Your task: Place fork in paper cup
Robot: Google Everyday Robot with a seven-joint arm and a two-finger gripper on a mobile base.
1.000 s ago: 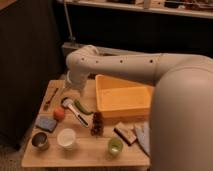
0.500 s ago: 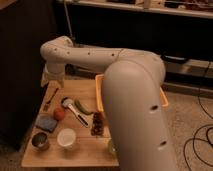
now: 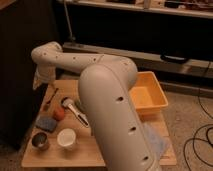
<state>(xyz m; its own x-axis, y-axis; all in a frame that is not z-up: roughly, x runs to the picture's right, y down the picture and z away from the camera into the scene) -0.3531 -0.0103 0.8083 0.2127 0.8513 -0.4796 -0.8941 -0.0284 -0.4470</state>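
The fork (image 3: pixel 50 98) is a thin grey utensil lying on the far left of the wooden table (image 3: pixel 55 157), pointing away from me. The paper cup (image 3: pixel 66 138) is white and stands upright near the front left of the table. My gripper (image 3: pixel 39 80) hangs at the end of the white arm (image 3: pixel 107 100), just above and left of the fork's far end. It is well behind the paper cup. The arm hides the middle and right of the table.
A white-handled utensil with a round head (image 3: pixel 75 110) lies mid-table beside an orange ball (image 3: pixel 59 114). A blue sponge (image 3: pixel 46 122) and a small steel cup (image 3: pixel 40 141) sit front left. A yellow bin (image 3: pixel 147 97) is on the right, with a pale blue cloth (image 3: pixel 159 141) in front of it.
The arm has swung so that its big link now covers the middle of the table and the green cup. The gripper has moved out over the table's far left, near the fork.
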